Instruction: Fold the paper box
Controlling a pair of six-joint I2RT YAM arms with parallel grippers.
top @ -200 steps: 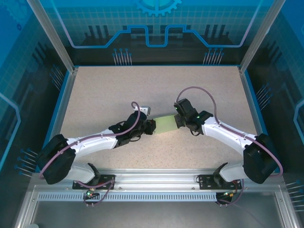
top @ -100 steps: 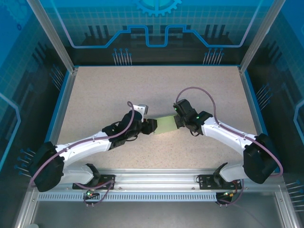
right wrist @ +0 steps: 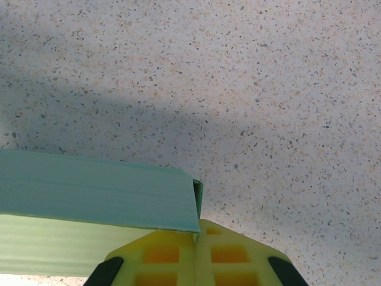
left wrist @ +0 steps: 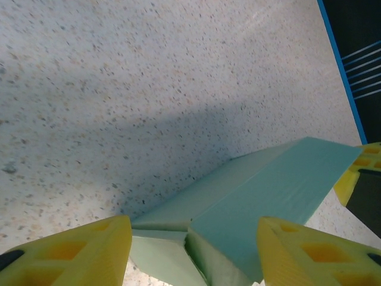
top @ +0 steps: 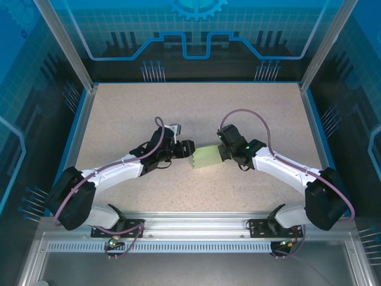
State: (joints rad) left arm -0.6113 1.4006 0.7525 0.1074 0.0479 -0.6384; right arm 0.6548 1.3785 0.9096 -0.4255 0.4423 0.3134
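Top external view, listed from the near edge to the far wall.

1. Mounting rail [top: 196,223], bottom of the frame: grey metal, carrying both arm bases.
2. Left arm [top: 113,176] and right arm [top: 286,167]: white shells with black joints, reaching inward from lower left and lower right to meet near the frame's centre.
3. Left gripper [top: 189,150]: just left of centre, at the left end of the paper box [top: 205,157].
4. Paper box: pale mint green, folded into a low flat shape, held above the table [top: 119,113] at the centre of the frame, between the two grippers.
5. Right gripper [top: 223,152]: at the right end of the box.
6. Table: speckled beige top, blue-edged.
7. Back panel [top: 196,36], top of the frame: blue with printed line patterns.

Left wrist view.
- Left gripper [left wrist: 190,244]: yellow fingers spread apart at the lower corners, the near end of the paper box [left wrist: 268,185] lying between them; contact with the pads cannot be told.
- Right gripper [left wrist: 360,179]: a yellow finger at the box's far end, right edge of the frame.

Right wrist view.
- Right gripper [right wrist: 196,250]: fingers pressed together at the bottom centre, pinching the corner edge of the paper box [right wrist: 95,190], which runs off to the left edge.
- Table [right wrist: 268,89]: speckled surface across the upper frame.
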